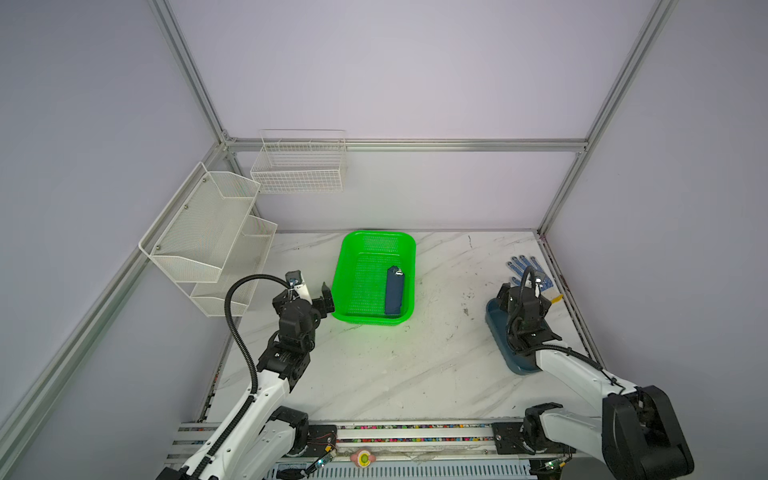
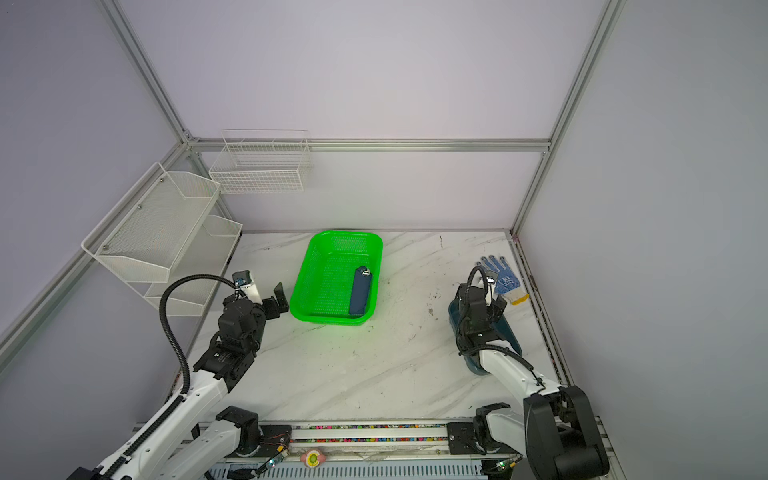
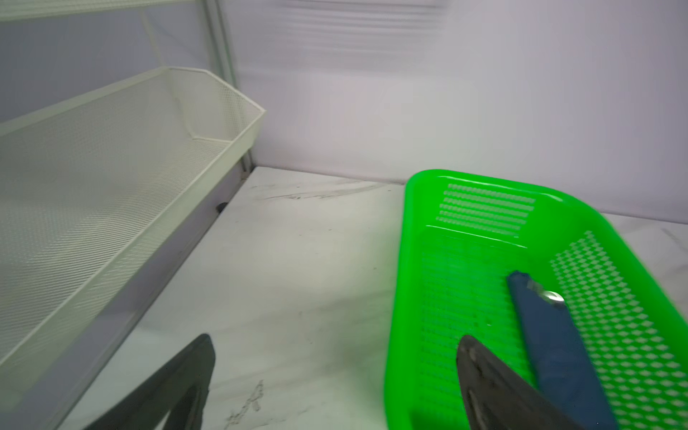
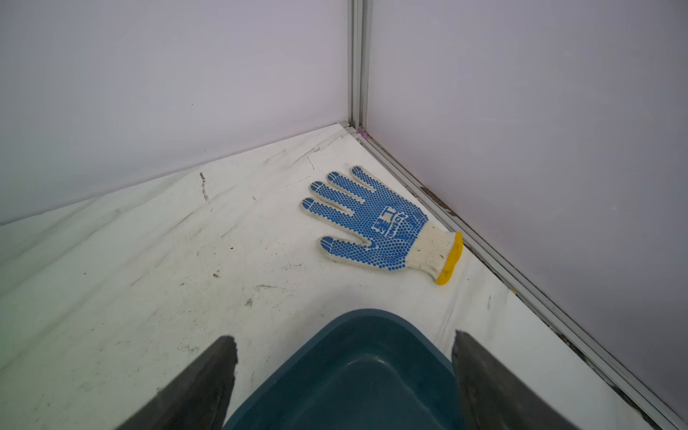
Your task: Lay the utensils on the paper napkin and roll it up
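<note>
The navy paper napkin [image 1: 393,291] [image 2: 360,291] [image 3: 551,346] lies rolled into a long bundle inside the green basket [image 1: 376,235] [image 2: 345,235] [image 3: 407,268], along its right side. Out of the roll's far end pokes a shiny tip of the utensils [image 1: 399,273] [image 2: 365,272] [image 3: 551,296]; the rest of them is hidden in the roll. My left gripper [image 1: 323,300] [image 2: 279,297] [image 3: 337,340] is open just left of the basket's near corner, holding nothing. My right gripper [image 1: 524,296] [image 2: 484,298] [image 4: 344,338] is open above the far end of a dark teal tray, also holding nothing.
The teal tray [image 1: 498,328] [image 2: 509,332] [image 4: 353,368] sits at the right under my right arm. A blue-dotted work glove [image 1: 524,268] [image 2: 500,272] [image 4: 372,227] lies in the far right corner. A white mesh shelf [image 1: 208,232] [image 3: 111,167] hangs on the left wall and a wire basket [image 1: 299,166] on the back wall.
</note>
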